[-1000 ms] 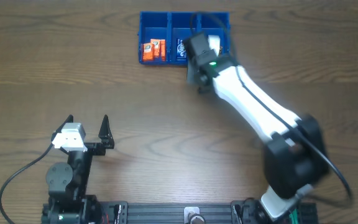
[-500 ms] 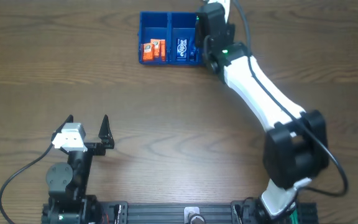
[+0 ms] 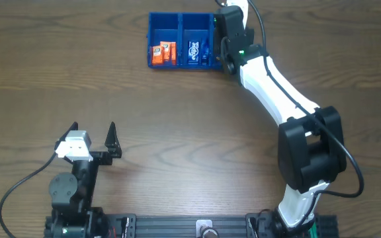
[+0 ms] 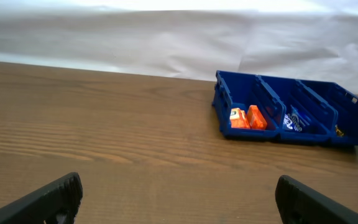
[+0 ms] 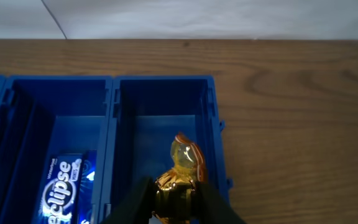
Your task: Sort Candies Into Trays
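wooden desk [image 3: 177, 132] carries a blue three-bin tray [image 3: 151, 30] at its far edge. left claw [image 3: 92, 127] gapes open, well apart from it. right claw [image 5: 174, 202] is clamped on a gold-wrapped candy [image 5: 184, 163] over the right bin. orange candies [image 3: 163, 54] lie in the left bin, a blue pack [image 3: 195, 51] in the middle.

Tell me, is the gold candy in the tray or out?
Out, not released: the gold candy sits between the jaws of the right gripper, above the blue tray, end compartment.
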